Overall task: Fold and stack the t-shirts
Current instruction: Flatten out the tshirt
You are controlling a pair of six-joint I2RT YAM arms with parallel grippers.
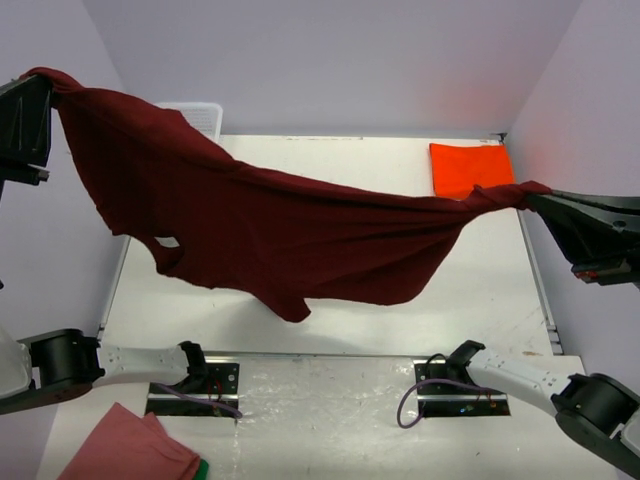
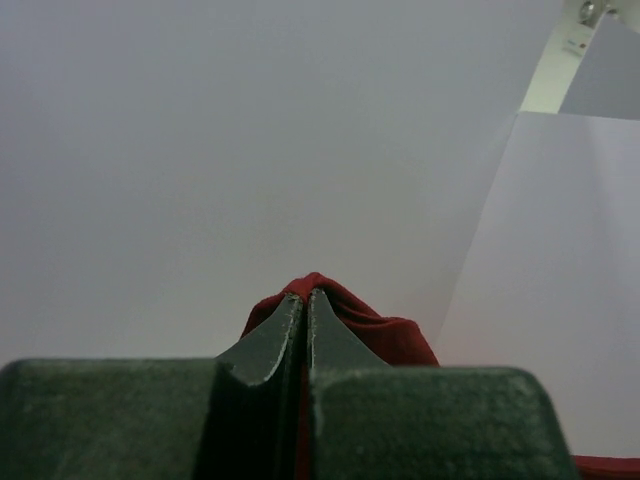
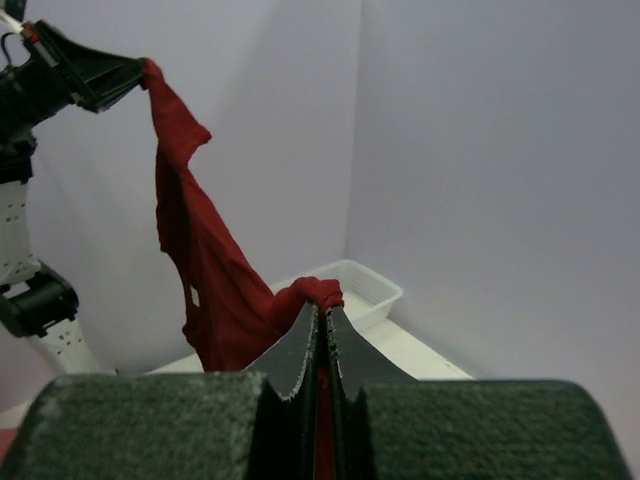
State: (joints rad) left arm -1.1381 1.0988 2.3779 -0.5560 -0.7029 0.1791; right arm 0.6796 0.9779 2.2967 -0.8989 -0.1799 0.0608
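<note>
Maroon shirt [image 1: 270, 230] hangs stretched above the tabletop [image 1: 480, 290], left pincer [image 1: 48, 92] and right pincer [image 1: 535, 197] each clamped on an end; orange shirt [image 1: 470, 168] lies folded at the far right corner

Pale lilac walls [image 1: 330, 60] enclose a white table [image 1: 480, 270] (soft, even light).

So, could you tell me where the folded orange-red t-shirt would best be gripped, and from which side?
Probably its left edge, pinched from above. The orange-red t-shirt lies folded flat on the table, so only an edge offers purchase, and the maroon t-shirt hangs across its near right corner.
</note>
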